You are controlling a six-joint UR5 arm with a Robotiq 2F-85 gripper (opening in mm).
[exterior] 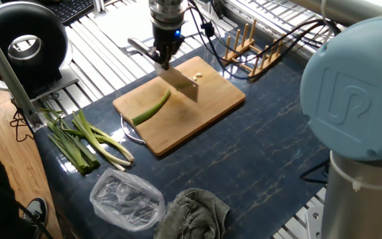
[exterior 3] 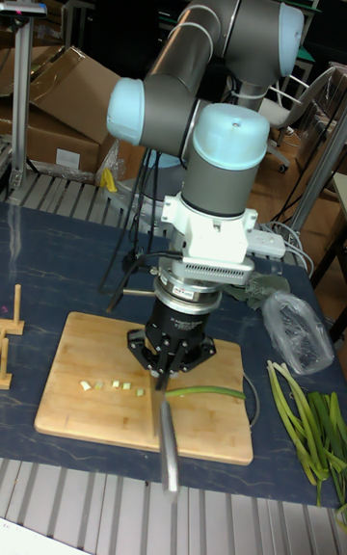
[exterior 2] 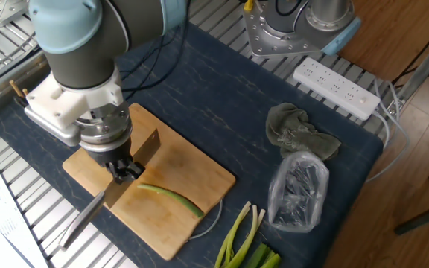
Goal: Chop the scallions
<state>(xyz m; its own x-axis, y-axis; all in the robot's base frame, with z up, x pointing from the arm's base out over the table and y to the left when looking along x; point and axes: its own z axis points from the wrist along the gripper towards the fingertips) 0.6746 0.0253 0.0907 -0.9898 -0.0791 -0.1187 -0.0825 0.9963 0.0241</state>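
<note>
My gripper (exterior: 163,58) (exterior 2: 124,171) (exterior 3: 165,364) is shut on the top edge of a knife (exterior 2: 134,162), whose blade (exterior: 182,84) is tilted over the wooden cutting board (exterior: 197,109) (exterior 3: 77,353). One green scallion stalk (exterior: 150,107) (exterior 2: 173,199) (exterior 3: 203,391) lies on the board, its cut end right beside the blade. Several small chopped bits (exterior 3: 111,384) (exterior: 198,76) sit on the other side of the knife. A bunch of whole scallions (exterior: 83,141) (exterior 2: 246,244) (exterior 3: 310,420) lies on the dark table off the board.
A wooden rack (exterior: 254,43) stands behind the board. A crumpled plastic bag (exterior: 126,198) and a grey cloth (exterior: 194,211) lie near the front; a power strip (exterior 2: 335,88) sits at the table edge. A black round device (exterior: 24,43) stands at the left.
</note>
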